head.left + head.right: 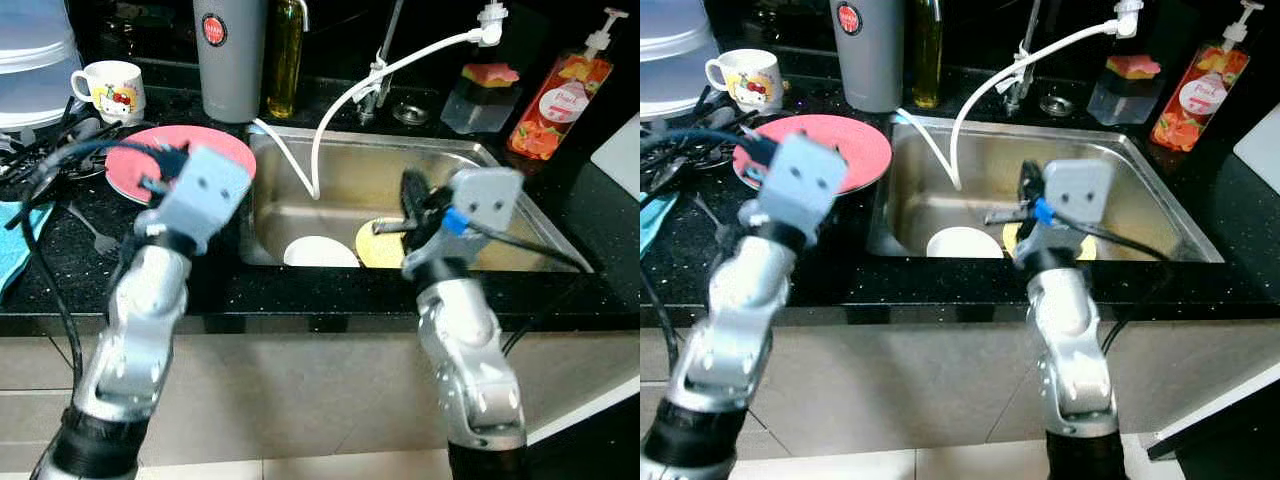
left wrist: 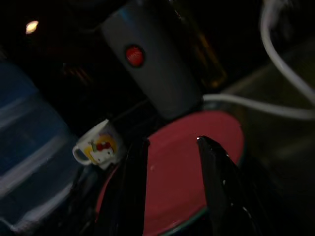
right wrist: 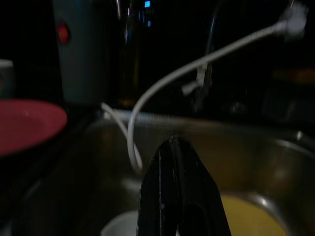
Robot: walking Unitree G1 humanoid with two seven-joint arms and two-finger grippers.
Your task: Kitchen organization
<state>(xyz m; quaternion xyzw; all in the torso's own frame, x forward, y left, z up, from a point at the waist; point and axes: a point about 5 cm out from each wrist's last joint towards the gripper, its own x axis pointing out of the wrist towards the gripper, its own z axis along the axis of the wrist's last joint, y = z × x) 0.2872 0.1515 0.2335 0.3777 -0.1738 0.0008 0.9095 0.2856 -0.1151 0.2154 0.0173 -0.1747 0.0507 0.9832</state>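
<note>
A round, flat pink plate (image 1: 205,150) lies under the parted left end effector (image 2: 170,147); right end effector (image 3: 178,147) pinched together.

A: Colours? Pink-red plate (image 1: 215,150), black speckled counter (image 1: 300,290), steel-grey sink (image 1: 520,215).
B: White bowl (image 1: 320,252), yellow dish (image 1: 382,248) inside the sink. White mug (image 1: 112,90), red-and-yellow cartoon print.
A: Grey tumbler (image 1: 232,60), red round badge. Orange soap bottle (image 1: 558,100), fruit label, white pump.
</note>
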